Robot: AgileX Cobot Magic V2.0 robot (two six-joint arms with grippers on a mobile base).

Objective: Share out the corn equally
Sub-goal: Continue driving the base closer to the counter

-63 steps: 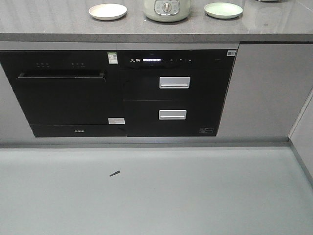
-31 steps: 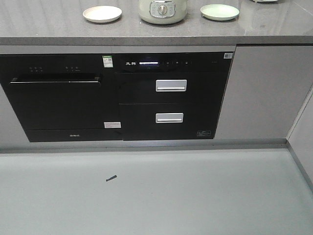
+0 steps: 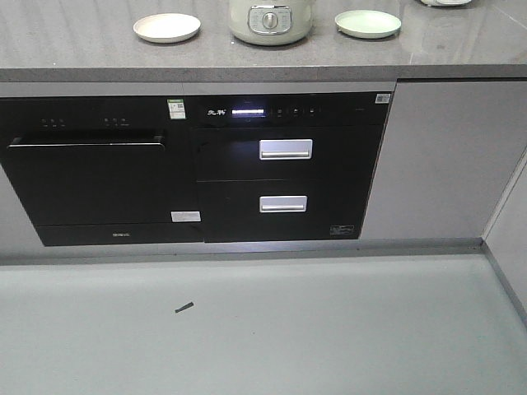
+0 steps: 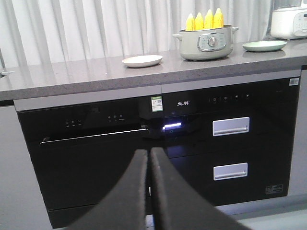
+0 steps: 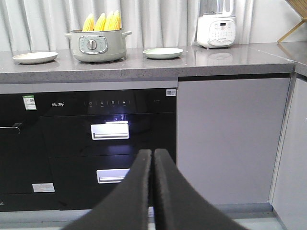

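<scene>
I see the four bright yellow corn cobs (image 4: 205,20) standing tip-up inside the pale green electric pot (image 4: 209,43), which sits on the grey speckled stone countertop (image 5: 230,60). A cream round plate (image 4: 142,60) lies to the pot's left and a light green round plate (image 4: 264,45) to its right, both apart from it. My left gripper (image 4: 147,152) has its black fingers pressed together on nothing. The right gripper (image 5: 152,152) is clenched the same way. Both hang low before the black built-in cabinet fronts (image 3: 280,173).
</scene>
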